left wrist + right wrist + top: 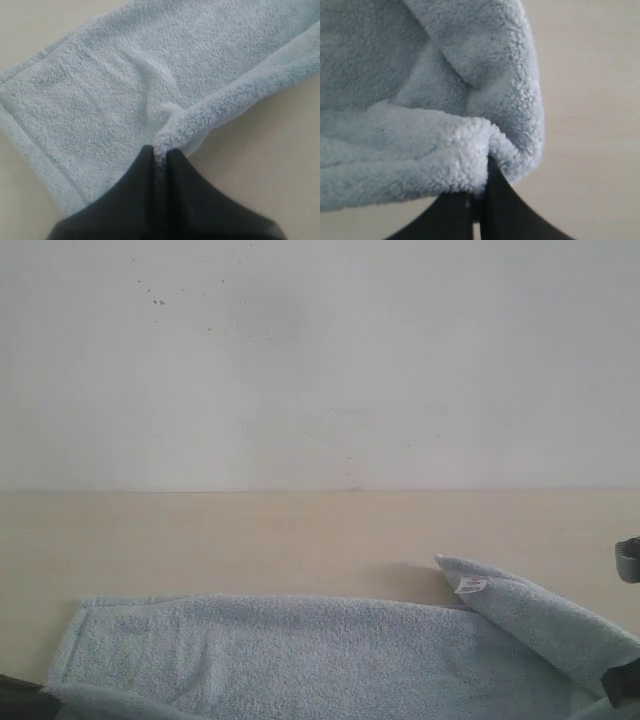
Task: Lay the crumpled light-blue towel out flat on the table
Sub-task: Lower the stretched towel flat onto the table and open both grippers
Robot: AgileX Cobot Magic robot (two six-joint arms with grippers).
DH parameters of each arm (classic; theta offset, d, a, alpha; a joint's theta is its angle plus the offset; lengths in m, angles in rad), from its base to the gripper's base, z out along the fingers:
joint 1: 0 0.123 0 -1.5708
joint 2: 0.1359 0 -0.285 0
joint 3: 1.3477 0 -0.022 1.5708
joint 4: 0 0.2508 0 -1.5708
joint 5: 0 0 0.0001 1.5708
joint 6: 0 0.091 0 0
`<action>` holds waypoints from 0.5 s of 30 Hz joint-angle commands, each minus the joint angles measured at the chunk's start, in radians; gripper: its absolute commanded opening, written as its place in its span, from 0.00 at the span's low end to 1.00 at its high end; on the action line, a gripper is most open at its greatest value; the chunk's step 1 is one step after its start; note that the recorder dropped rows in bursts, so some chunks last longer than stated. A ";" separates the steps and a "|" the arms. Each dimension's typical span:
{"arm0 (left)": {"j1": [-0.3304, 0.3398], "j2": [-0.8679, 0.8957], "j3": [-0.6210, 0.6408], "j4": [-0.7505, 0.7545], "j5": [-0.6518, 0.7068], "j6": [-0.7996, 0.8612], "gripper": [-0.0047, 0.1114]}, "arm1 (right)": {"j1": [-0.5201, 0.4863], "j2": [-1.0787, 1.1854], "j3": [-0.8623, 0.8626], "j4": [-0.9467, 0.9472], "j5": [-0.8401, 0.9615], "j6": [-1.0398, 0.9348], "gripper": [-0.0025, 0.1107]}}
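- Left end effector [160,151]: jaws pressed together, w/ a raised fold of the towel [125,85] edge pinched betw. them.
- Right end effector [481,174]: jaws likewise closed, a thick bunched fold of towel gripped at the tips.
- In ext. view both end effectors are seen only as dark bits at lower L and lower R corners, at the towel's near edge.
- Towel is laid along the near side of the worktop [250,540], mostly spread. L part lies flat, hemmed border visible. R corner is folded over onto the rest, w/ a white tag [471,584] shown on that flap.
- Worktop: pale beige, met at the back by a white-grey wall [320,360].
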 commanded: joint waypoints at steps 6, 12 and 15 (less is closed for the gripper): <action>0.002 -0.006 0.016 0.001 0.011 -0.064 0.36 | -0.007 -0.008 0.006 0.225 0.006 -0.231 0.06; 0.002 -0.006 0.016 0.001 -0.032 -0.069 0.70 | 0.025 -0.008 0.006 0.291 -0.025 -0.342 0.37; 0.002 -0.006 0.007 -0.023 -0.091 -0.072 0.71 | 0.044 -0.008 0.002 0.296 -0.058 -0.337 0.50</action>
